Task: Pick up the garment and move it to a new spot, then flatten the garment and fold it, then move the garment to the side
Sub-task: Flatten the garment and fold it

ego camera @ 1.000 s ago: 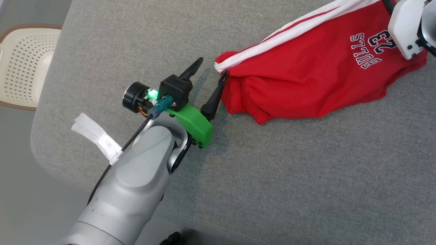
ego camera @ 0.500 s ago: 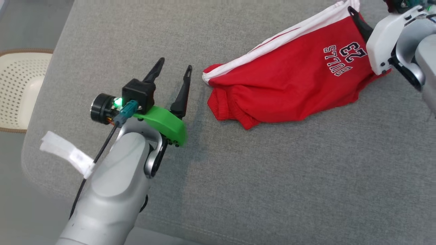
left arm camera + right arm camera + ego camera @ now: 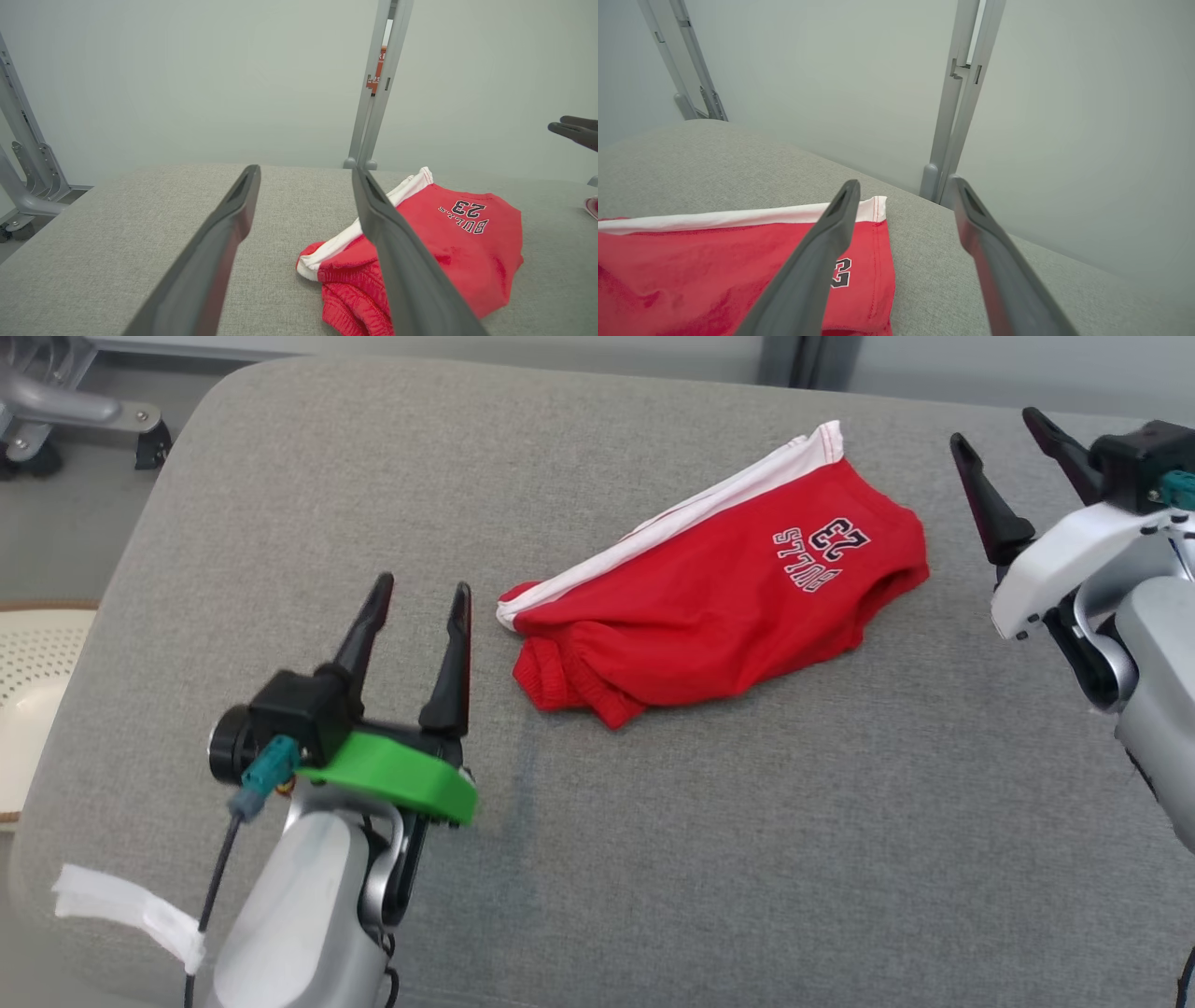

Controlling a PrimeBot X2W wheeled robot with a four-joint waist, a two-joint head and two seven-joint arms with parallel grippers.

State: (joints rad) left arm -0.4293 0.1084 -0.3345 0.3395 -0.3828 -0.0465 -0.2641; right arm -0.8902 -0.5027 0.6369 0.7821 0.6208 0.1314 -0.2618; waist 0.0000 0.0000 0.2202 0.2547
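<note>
The garment [image 3: 719, 597] is a pair of red shorts with a white side stripe and "BULLS 23" print, lying folded on the grey cushioned surface [image 3: 653, 849]; it also appears in the left wrist view [image 3: 448, 242] and right wrist view [image 3: 714, 261]. My left gripper [image 3: 420, 593] stands open just left of the garment's waistband end, apart from it, nothing between its fingers. My right gripper [image 3: 999, 429] is open to the right of the garment, clear of the cloth. Each wrist view shows its own fingers spread: left gripper [image 3: 306, 170], right gripper [image 3: 903, 182].
A cream perforated basket [image 3: 28, 681] sits off the surface's left edge. A grey metal frame foot [image 3: 75, 415] stands on the floor at the far left. A grey upright post [image 3: 373, 93] rises behind the surface. Bare cushion lies in front of the garment.
Both grippers have drawn back from the garment's ends; the right one opened a little wider and is clear of the cloth. The head camera tilted up, so the whole picture shifted.
</note>
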